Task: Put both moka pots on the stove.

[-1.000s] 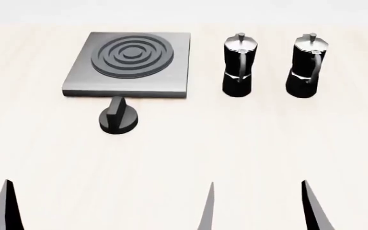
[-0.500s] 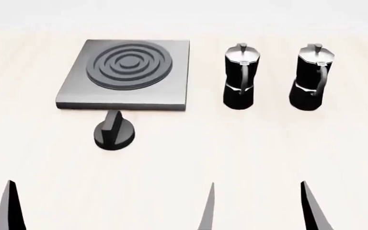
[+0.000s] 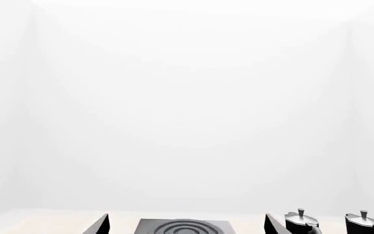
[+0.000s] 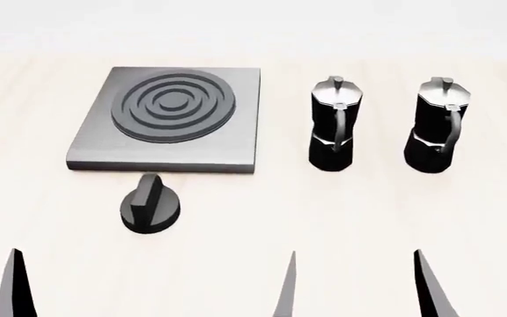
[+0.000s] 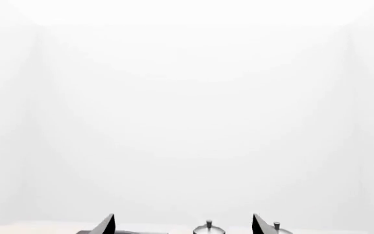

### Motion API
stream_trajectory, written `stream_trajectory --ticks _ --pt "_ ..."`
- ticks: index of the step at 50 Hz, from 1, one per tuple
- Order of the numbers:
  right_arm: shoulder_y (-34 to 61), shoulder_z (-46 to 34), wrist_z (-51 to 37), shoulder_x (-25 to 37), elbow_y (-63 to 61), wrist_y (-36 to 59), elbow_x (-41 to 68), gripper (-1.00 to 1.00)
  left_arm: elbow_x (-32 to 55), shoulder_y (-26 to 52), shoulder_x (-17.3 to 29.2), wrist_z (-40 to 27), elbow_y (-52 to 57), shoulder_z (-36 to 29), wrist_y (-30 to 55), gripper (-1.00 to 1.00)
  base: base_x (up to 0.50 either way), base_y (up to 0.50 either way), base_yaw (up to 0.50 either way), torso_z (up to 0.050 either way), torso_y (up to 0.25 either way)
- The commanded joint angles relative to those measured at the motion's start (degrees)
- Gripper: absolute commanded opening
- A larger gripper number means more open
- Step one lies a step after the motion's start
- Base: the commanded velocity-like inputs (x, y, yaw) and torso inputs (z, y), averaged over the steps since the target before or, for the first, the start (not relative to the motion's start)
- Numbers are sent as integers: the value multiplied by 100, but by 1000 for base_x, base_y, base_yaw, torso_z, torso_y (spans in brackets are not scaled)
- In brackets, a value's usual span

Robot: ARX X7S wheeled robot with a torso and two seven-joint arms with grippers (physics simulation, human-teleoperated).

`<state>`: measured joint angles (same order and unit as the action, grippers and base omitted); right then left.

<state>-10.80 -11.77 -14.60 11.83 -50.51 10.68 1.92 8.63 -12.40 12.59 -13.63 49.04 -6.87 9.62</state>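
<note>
Both moka pots [image 4: 334, 123] [image 4: 438, 125] stood upright right of the stove [image 4: 167, 119], none on it; right gripper [image 4: 355, 290] nearer, jaws apart & empty. Left gripper [image 3: 185, 225] also spread, empty.

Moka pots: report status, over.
Both grippers open, holding nothing, low near table edge. Moka pots upright on table, right of stove, not on it. Knob before stove; path clear.

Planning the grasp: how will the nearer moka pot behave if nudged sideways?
The left moka pot looks tall over a narrow base, so it would probably tip rather than slide. Its glossy faceted body may be slippery. The curved handle likely shifts weight to one side.
</note>
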Motion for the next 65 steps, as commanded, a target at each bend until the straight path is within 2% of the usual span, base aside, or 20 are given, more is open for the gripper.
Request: stream_trajectory --ticks 1,65 --pt "20 -26 -55 39 34 -3 16 100 29 9 49 -52 2 -9 4 100 180 0 0 0 0" --pt "74 -157 -301 240 126 -73 110 100 72 61 290 -320 -99 -237 -101 100 181 0 0 0 0"
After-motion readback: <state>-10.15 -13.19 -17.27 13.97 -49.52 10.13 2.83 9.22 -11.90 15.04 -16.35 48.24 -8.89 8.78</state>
